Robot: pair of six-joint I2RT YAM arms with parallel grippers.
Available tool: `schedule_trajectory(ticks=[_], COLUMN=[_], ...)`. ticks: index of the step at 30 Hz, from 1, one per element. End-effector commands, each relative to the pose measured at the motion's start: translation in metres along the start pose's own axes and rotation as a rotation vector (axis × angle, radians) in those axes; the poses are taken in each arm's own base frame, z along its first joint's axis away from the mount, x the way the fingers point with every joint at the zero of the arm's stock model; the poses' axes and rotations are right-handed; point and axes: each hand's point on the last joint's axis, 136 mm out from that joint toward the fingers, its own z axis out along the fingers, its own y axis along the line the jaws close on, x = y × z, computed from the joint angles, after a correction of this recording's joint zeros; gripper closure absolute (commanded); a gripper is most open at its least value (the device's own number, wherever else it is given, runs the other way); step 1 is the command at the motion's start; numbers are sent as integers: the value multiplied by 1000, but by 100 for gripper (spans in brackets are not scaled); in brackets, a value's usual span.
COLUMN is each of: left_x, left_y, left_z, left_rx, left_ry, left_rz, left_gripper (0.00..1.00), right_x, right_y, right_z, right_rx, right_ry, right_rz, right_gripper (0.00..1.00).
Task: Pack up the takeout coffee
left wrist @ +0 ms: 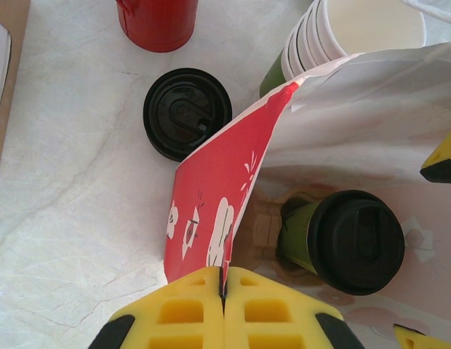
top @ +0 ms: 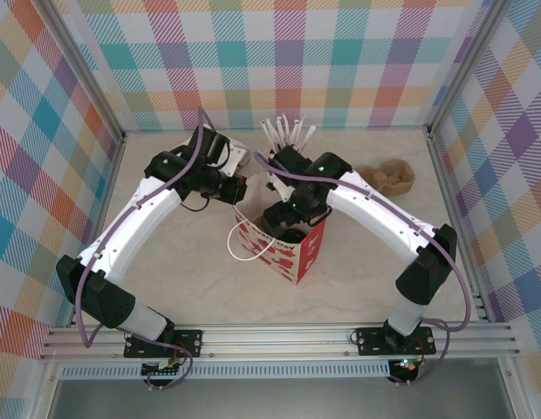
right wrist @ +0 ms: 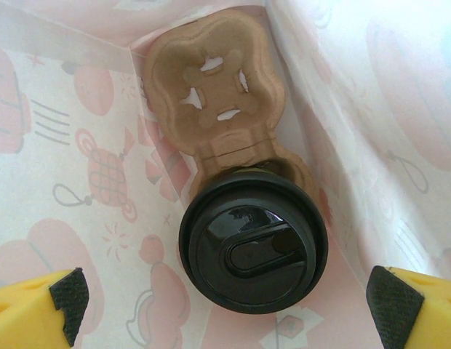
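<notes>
Left gripper (left wrist: 224,291): yellow jaws pinched flat on glossy red paper bag (left wrist: 211,196) rim. Right gripper (right wrist: 227,302): jaws wide, empty, inside bag. Takeout coffee (right wrist: 253,243), round black plastic lid, seated in moulded brown pulp carrier (right wrist: 211,80), 6 o'clock well.

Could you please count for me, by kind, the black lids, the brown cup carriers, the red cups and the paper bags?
Round black plastic lids: 2
Brown pulp cup carriers: 2
Red round cups: 1
Red paper bags: 1
Total: 6
</notes>
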Motion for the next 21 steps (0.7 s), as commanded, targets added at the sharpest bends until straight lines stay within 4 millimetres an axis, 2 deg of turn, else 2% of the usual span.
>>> schedule_trajectory(ticks=[1, 15, 21], left_x=[-5, -3, -2], left_y=[-4, -1, -1], left_z=[-9, -5, -3], left_rx=[0, -7, -9], left_ry=[-42, -31, -28], left_rz=[-2, -4, -7], left_gripper=[95, 95, 95], right_x=[0, 1, -2], right_y=[-1, -3, 1], right_z=[-23, -35, -49], right_rx=[-9, 2, -19], right_ry=[-34, -43, -81], right_rz=[21, 25, 25], right_gripper=[0, 0, 0])
